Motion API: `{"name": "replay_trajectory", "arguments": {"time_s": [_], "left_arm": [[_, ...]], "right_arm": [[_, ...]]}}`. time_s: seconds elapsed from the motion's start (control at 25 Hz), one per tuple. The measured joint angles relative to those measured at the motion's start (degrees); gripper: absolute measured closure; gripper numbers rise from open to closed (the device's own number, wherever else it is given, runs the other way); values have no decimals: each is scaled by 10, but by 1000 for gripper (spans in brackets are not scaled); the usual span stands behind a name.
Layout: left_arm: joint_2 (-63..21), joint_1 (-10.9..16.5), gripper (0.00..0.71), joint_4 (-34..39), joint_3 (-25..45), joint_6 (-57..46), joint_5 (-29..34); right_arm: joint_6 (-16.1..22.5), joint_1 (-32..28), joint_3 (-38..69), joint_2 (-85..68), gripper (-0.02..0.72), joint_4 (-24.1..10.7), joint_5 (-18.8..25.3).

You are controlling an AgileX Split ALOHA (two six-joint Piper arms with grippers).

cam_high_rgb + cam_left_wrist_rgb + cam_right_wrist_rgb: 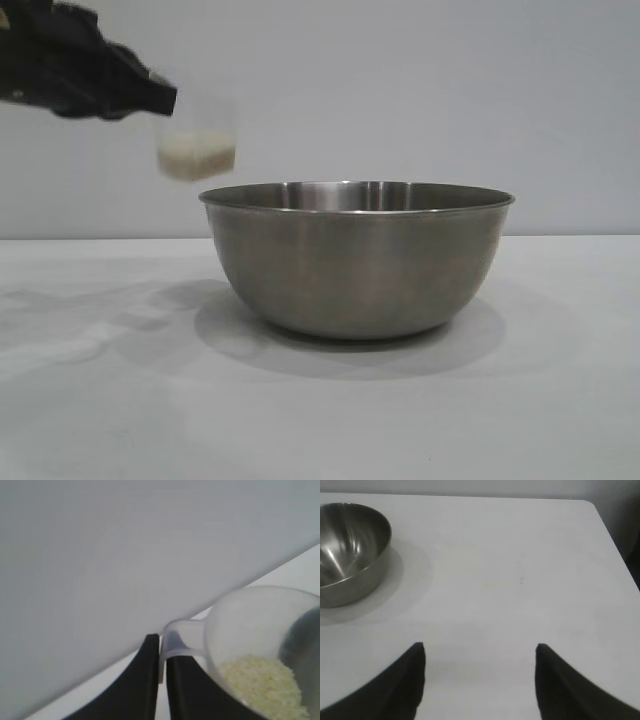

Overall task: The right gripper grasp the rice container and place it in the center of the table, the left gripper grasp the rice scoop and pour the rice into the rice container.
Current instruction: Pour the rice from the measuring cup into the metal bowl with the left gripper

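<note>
The rice container [360, 265], a big steel bowl, stands on the white table [90, 410] at mid-table. Above and beside its left rim hangs the rice scoop [197, 140], a clear cup with rice [195, 160] in its bottom. My left gripper [165, 100] is shut on the scoop's loop handle. In the left wrist view the scoop [260, 630] holds rice [265, 685], and the left gripper [162, 645] pinches the handle. My right gripper [480, 652] is open and empty over bare table [520, 555], well away from the rice container [347, 550].
The table's far edge and right corner [590, 505] show in the right wrist view. A plain pale wall [450, 90] stands behind the table.
</note>
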Motion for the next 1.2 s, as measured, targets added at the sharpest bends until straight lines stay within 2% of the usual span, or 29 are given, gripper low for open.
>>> {"name": "replay_trajectory", "arguments": {"time_s": [0.16,0.24,0.28,0.52,0.56,0.64,0.76,1.0,1.2], "left_arm": [[-2,-1,710,54,-45,2,0],[-2,-1,710,86,-71,3,7],[-2,-1,710,98,-81,3,16],[-2,-1,710,182,-126,5,61],[-2,-1,710,199,-130,8,64],[-2,-3,710,235,-137,24,77],[-2,-17,710,268,-145,78,107],[-2,-46,710,279,-145,234,134],[-2,-50,710,279,-145,328,137]], "right_arm": [[0,0,0,0,630,0,0],[0,0,0,0,615,0,0],[0,0,0,0,661,0,0],[0,0,0,0,647,0,0],[0,0,0,0,703,0,0],[0,0,0,0,703,0,0],[0,0,0,0,703,0,0],[0,0,0,0,703,0,0],[0,0,0,0,703,0,0]]}}
